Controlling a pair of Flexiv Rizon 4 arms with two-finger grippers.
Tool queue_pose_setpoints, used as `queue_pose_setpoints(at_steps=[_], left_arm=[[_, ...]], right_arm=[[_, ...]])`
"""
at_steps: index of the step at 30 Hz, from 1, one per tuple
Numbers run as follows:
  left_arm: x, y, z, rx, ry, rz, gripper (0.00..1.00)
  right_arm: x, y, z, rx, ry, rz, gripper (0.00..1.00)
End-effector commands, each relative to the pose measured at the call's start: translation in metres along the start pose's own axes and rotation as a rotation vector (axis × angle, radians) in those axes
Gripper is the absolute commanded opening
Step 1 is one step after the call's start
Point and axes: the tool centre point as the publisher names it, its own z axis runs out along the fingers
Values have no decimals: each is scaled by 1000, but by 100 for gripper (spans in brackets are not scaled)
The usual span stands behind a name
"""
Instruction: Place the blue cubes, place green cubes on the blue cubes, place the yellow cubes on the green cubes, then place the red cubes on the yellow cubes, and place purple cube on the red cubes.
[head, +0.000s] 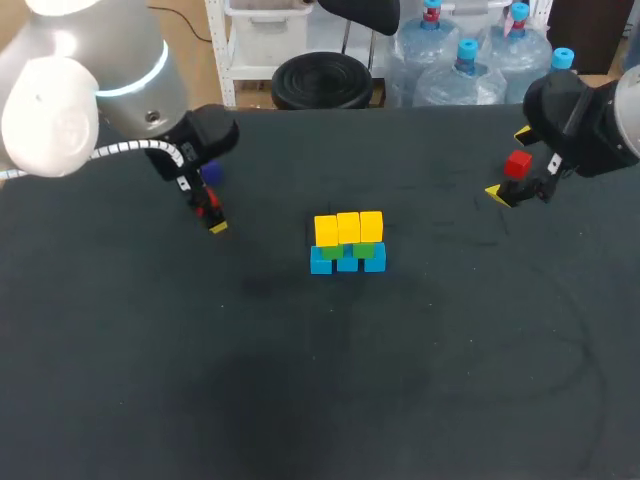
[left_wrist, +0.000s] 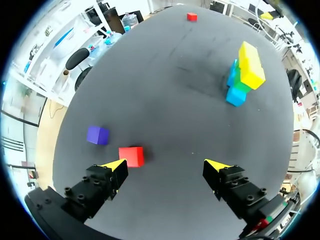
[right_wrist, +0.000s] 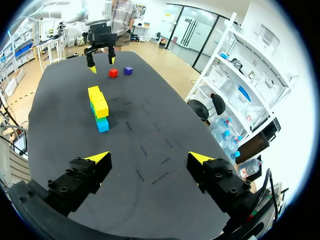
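Observation:
At the table's middle stands a stack: blue cubes (head: 346, 261) at the bottom, green cubes (head: 347, 249) on them, a row of yellow cubes (head: 348, 227) on top. My left gripper (left_wrist: 167, 165) hangs open at the left; a red cube (left_wrist: 131, 156) lies just ahead of one fingertip, and a purple cube (left_wrist: 97, 135) sits a little past it. At the right, my right gripper (head: 510, 165) is open, with a second red cube (head: 518, 163) showing between its yellow tips in the head view. That cube is hidden in the right wrist view.
The black tabletop (head: 330, 380) stretches bare between the stack and the front edge. The right wrist view shows the stack (right_wrist: 98, 107) far ahead, with the left arm's gripper (right_wrist: 100, 62) beyond it.

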Motion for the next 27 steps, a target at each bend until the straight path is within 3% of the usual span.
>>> queue_pose_setpoints(at_steps=[1,27], left_arm=[[-2,10,11,6,1,3,100],[-1,46,34,28,34,-7,100]], right_arm=[[1,4,-1,165,0,1,100],[1,4,-1,165,0,1,100]])
